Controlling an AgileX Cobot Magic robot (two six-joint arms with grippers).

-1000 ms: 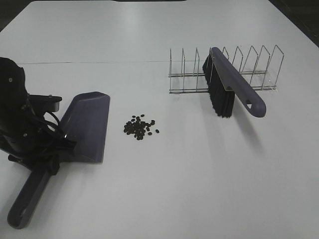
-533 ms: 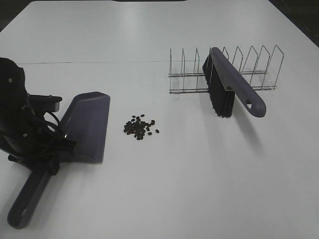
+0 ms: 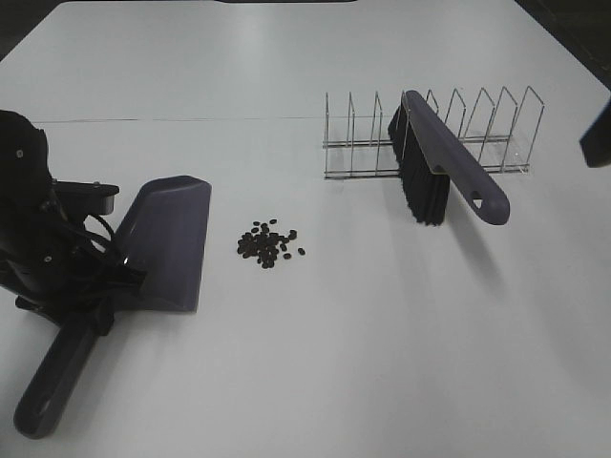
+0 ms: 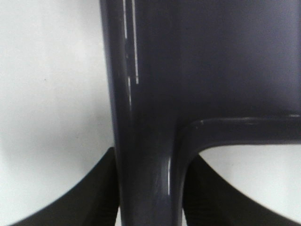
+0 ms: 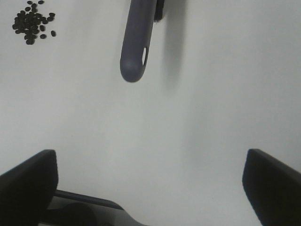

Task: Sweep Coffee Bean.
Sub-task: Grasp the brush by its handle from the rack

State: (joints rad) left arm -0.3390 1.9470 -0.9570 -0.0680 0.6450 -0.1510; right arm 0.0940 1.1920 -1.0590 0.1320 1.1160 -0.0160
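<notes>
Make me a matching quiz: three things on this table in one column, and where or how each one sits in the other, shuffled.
Things:
1. dustpan
2. brush
3. coffee beans

Places:
A. propped in the wire rack
B. clamped at its handle by the left fingers
C. loose heap on the bare table

Pairs: 1-B, 2-A, 3-C

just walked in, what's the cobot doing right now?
Nothing swept yet. The left gripper is shut on the handle of the purple dustpan, which lies beside the coffee bean pile. The brush leans in the wire rack, untouched. The right gripper is open, with the brush handle ahead of it.
</notes>
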